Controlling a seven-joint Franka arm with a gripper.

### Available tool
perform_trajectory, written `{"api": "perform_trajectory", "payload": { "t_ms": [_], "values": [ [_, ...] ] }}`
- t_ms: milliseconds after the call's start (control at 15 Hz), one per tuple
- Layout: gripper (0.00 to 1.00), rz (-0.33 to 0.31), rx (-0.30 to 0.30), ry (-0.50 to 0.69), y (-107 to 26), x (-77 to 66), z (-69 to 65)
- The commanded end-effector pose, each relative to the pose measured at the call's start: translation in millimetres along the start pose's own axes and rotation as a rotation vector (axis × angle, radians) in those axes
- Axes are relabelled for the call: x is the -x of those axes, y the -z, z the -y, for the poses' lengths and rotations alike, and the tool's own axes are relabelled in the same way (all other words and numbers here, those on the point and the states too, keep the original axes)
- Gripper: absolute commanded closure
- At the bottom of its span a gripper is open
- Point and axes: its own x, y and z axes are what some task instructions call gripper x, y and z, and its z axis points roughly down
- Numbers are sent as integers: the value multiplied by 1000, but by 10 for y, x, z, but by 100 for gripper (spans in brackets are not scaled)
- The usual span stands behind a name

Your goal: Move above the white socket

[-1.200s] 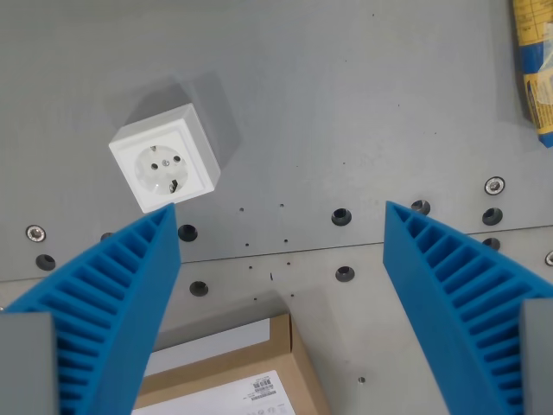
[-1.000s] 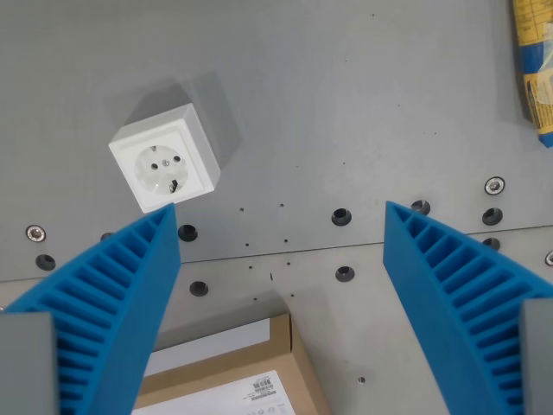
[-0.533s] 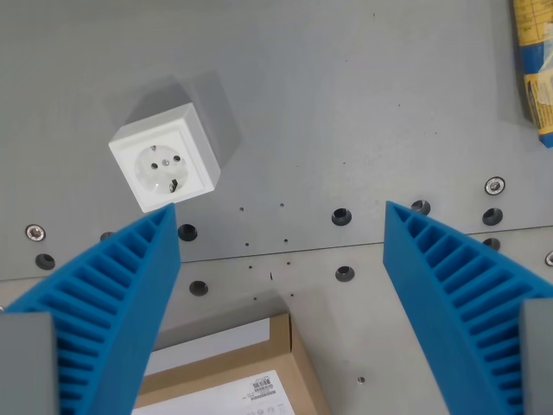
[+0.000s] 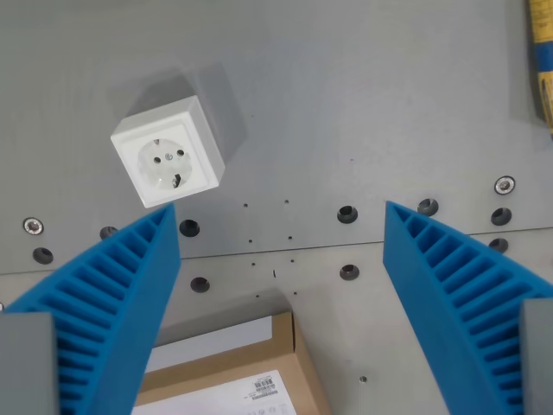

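Hand (image 4: 281,259) was released, blue fingers (image 4: 112,303) spread wide, gripping nothing. White socket (image 4: 167,153) sat on the grey table (image 4: 346,104) at the wrist view's upper left, just beyond the left fingertip. Cardboard box (image 4: 233,372) lay below, between the fingers.

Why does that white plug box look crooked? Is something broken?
The white socket sits turned at an angle to the seam and holes of the grey table, loose rather than mounted. It shows no cracks or damage. The open gripper hangs off to the wrist view's right of it. Nothing else looks odd.
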Motion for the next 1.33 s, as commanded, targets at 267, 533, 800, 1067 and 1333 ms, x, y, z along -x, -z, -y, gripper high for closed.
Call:
{"api": "perform_trajectory", "payload": {
  "t_ms": [267, 533, 800, 1067, 1333],
  "values": [
    [0, -97, 5, 96, -273, 88, 118],
    [0, -93, 0, 133, -457, 121, 208],
    [0, -82, -3, 172, -622, 151, 293],
    [0, -85, 1, 212, -813, 186, 383],
    [0, -87, 10, 241, -1016, 227, 478]
  ]
}}
